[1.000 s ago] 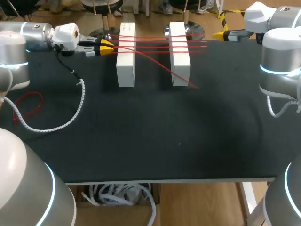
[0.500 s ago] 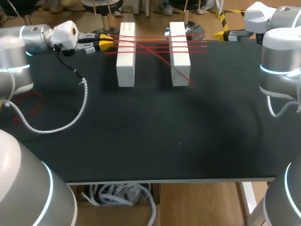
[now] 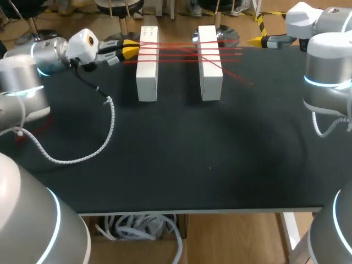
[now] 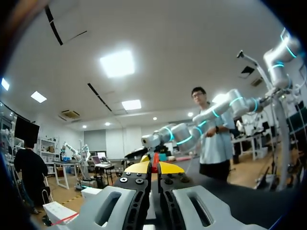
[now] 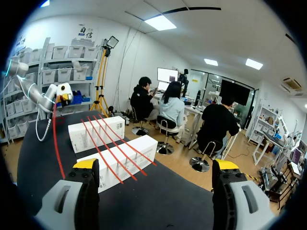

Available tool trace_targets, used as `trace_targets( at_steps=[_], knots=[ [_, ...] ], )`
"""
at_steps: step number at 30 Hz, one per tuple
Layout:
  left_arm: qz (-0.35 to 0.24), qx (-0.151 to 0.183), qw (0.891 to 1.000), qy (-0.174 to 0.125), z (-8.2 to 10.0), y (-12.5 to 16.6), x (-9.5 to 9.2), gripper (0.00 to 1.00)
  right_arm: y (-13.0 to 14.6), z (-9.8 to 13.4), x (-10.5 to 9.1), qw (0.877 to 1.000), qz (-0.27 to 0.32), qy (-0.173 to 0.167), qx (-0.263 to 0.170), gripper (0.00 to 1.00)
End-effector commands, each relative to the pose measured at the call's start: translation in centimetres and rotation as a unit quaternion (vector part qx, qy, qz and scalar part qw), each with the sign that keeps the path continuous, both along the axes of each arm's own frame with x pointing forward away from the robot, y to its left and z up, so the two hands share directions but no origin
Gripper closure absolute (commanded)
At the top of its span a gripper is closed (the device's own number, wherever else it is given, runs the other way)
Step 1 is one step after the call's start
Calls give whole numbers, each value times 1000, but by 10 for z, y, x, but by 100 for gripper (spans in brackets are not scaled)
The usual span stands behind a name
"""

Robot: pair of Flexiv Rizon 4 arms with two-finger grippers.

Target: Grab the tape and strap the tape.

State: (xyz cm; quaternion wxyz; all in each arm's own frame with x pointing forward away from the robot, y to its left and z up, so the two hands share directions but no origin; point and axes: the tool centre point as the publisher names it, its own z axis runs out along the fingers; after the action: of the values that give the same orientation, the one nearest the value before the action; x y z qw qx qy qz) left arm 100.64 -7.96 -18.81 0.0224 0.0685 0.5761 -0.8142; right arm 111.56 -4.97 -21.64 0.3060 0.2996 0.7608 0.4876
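Your left gripper (image 3: 125, 50) is raised above the box tops, just beside the nearer white box (image 3: 147, 77), probably so the strand it holds can be laid across the top. Its yellow tips are pressed together on the red tape (image 4: 155, 160), with no gap visible. From the tips one strand runs out over that box and the second white box (image 3: 210, 82) beyond it; several separate strands already lie across both. The held strand crosses diagonally, and its loose end hangs in the air past the second box. Your right gripper (image 5: 156, 165) is well apart on that far side. Its fingers are spread wide with nothing between them, likely parked to take the tape end. Strapping looks partly done.
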Motion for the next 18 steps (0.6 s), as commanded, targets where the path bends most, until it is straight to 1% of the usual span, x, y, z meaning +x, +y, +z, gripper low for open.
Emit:
trace_targets(
  at_steps=[1,4,8,10,15,18],
  knots=[
    [50,11,999,11,18,2,-18,100,0,0,0,1000,0,0,0,0],
    [55,9,998,6,27,1,-22,100,0,0,0,1000,0,0,0,0],
    [52,5,999,0,37,-2,-23,100,0,0,0,1000,0,0,0,0],
    [48,-3,999,-10,43,-4,-22,100,0,0,0,1000,0,0,0,0],
    [35,-4,999,-12,50,-6,-20,100,0,0,0,1000,0,0,0,0],
    [27,-10,1000,-10,51,-7,-18,100,0,0,0,1000,0,0,0,0]
  ],
)
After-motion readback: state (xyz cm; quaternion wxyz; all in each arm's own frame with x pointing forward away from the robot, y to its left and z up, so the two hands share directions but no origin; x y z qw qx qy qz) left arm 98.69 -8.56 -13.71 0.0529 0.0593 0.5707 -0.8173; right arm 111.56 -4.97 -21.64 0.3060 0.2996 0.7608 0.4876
